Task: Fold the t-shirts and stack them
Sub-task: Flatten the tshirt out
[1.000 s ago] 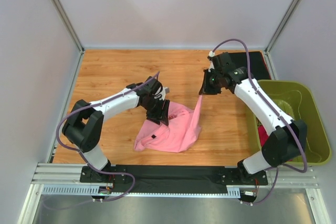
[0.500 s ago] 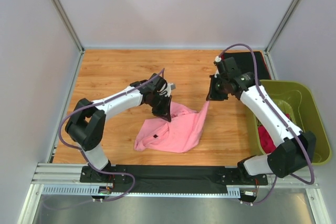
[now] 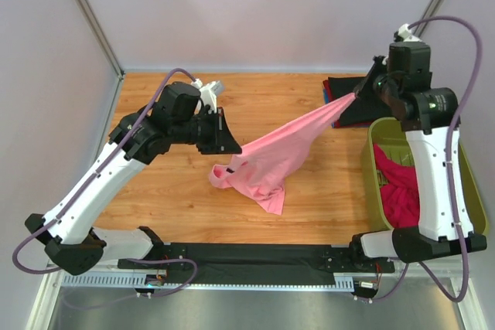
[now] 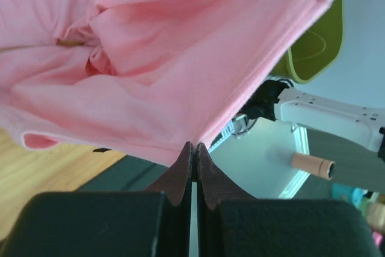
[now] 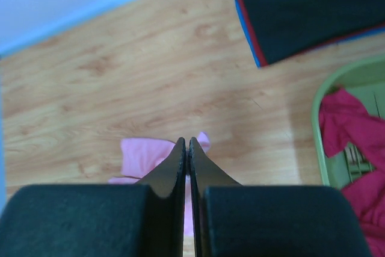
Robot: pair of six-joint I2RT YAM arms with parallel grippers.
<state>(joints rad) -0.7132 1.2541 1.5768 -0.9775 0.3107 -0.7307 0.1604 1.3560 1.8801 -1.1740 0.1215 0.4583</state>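
Observation:
A light pink t-shirt (image 3: 282,152) hangs stretched above the table between both grippers, its lower part drooping toward the wood. My left gripper (image 3: 232,147) is shut on one edge of it; in the left wrist view the fingertips (image 4: 194,145) pinch the hem of the pink cloth (image 4: 156,58). My right gripper (image 3: 357,95) is raised at the back right, shut on the other end. Pink cloth (image 5: 144,151) shows behind its closed tips (image 5: 187,142). A folded stack of t-shirts (image 5: 313,10), black on top with red and blue edges, lies at the back right corner (image 3: 334,89).
An olive-green tub (image 3: 464,222) stands at the right table edge with a crumpled magenta-red t-shirt (image 3: 398,191) inside, also seen from the right wrist (image 5: 349,130). Light walls enclose the table on three sides. A black strip runs along the near edge.
The left gripper has shut on the pink t-shirt. Both arms have risen and spread apart, lifting the shirt off the table and stretching it toward the back right.

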